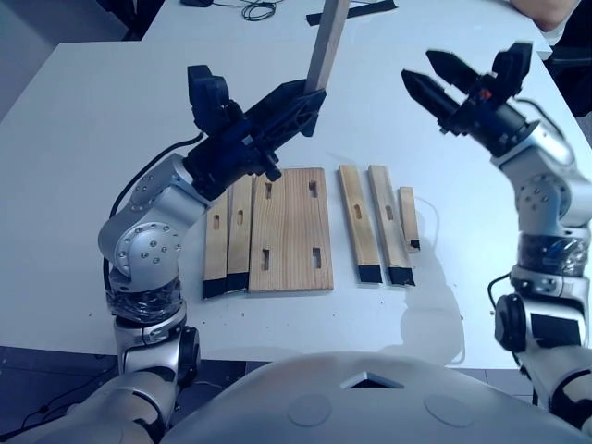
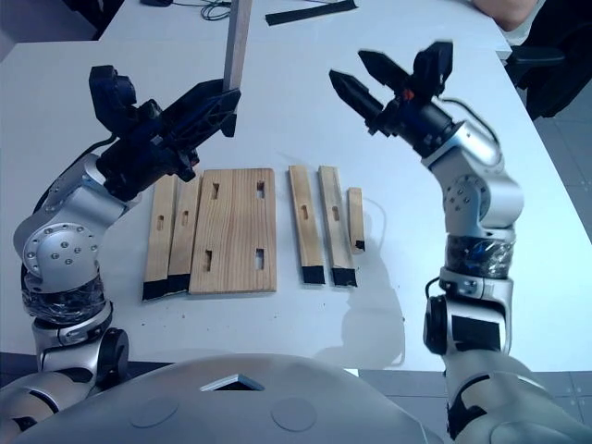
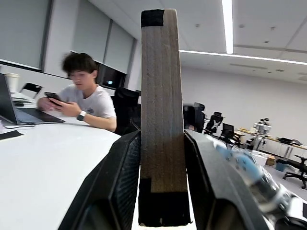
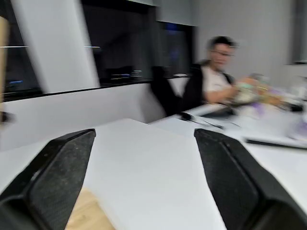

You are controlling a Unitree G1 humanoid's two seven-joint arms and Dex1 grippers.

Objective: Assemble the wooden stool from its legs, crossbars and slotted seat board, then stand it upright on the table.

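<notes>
My left gripper [image 1: 313, 97] is shut on the black-tipped end of a wooden crossbar [image 1: 328, 42] and holds it upright above the table; the left wrist view has the crossbar [image 3: 162, 96] clamped between both fingers [image 3: 120, 191]. Below it the slotted seat board [image 1: 291, 229] lies flat. Two slotted legs [image 1: 228, 236] lie to its left. Two more legs [image 1: 370, 222] and a short crossbar [image 1: 408, 218] lie to its right. My right gripper [image 1: 422, 72] hangs open and empty in the air, beyond and above the right-hand pieces, with fingers [image 4: 53, 172] spread wide.
The white table [image 1: 111, 111] has free room to the left, to the right and in front of the parts. A black strip [image 1: 356, 11] and cables [image 1: 259, 9] lie on the table behind.
</notes>
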